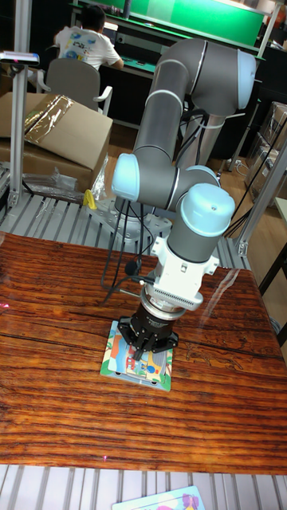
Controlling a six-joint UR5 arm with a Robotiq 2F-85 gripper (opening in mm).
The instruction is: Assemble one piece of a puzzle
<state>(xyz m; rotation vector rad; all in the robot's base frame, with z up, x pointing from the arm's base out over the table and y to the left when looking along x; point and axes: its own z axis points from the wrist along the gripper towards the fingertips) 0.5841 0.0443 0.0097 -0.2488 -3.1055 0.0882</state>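
Wooden table (64, 319) holds the puzzle (137, 360) flat, long axis across; fingers (144, 348) press it, closure unclear.

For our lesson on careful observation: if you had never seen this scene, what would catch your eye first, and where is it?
First, the big grey and pale-blue robot arm in the middle, bent down over the table. Its end effector hangs right over a colourful puzzle board on the dark reddish wooden table; whether it holds a piece is hidden. Behind, at top left, a person in a white shirt sits facing away.
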